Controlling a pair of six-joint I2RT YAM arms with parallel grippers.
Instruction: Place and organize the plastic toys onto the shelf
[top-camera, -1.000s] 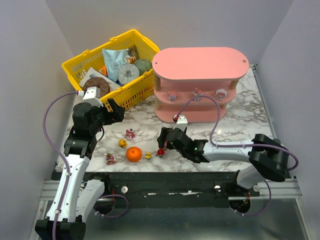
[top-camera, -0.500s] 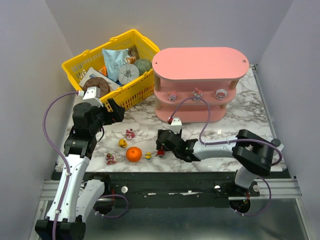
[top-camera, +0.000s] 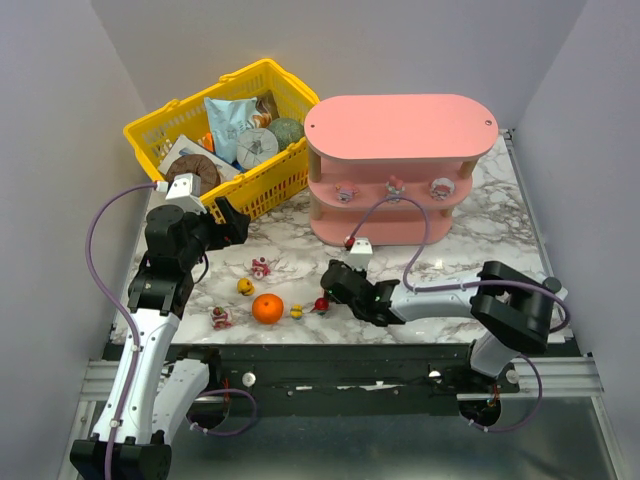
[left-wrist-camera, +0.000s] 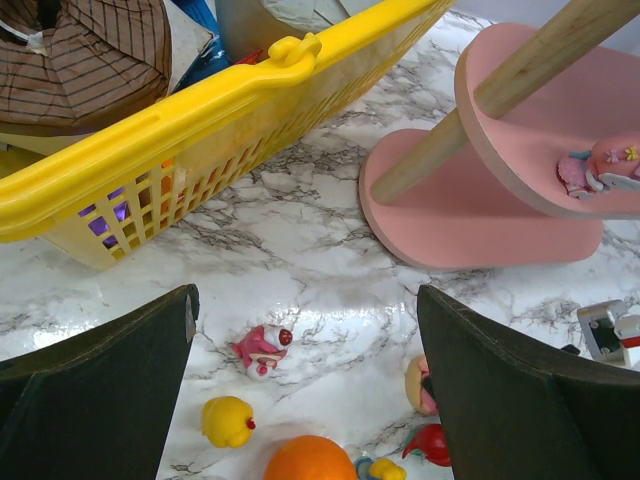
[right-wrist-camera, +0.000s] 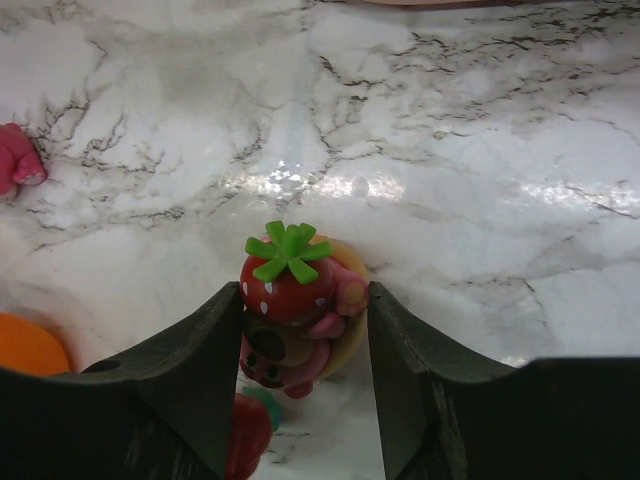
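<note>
One of the plastic toys, a strawberry figurine (right-wrist-camera: 295, 285) with a red berry cap and green leaves over a pink body, stands on the marble table (top-camera: 470, 250) at its near edge. The right gripper (right-wrist-camera: 305, 300) is clamped on it, the dark fingers (right-wrist-camera: 200, 370) pressed against its two sides, and the arm reaches in low from the right. Just left of it on the table lie a tiny yellow toy (top-camera: 296, 311) and the orange ball (top-camera: 267, 309), the two almost touching. A yellow figurine (top-camera: 245, 287) sits just behind the ball, a pink-and-white one (top-camera: 260, 267) a little farther back, and another pink one (top-camera: 221, 318) lies left of the ball near the table's front edge. Behind all these and to the right stands the pink shelf (top-camera: 400, 125), its top board bare; three small pink-and-white figurines (top-camera: 395, 187) stand in a row on the middle tier, spaced apart. Whether anything rests on the lowest tier cannot be told. The left gripper (top-camera: 228, 222) hangs above the table between the loose toys and the yellow basket (top-camera: 250, 190), its jaws spread wide with nothing between them. The basket sits at the far left corner, beside the shelf, filled with packaged goods.
</note>
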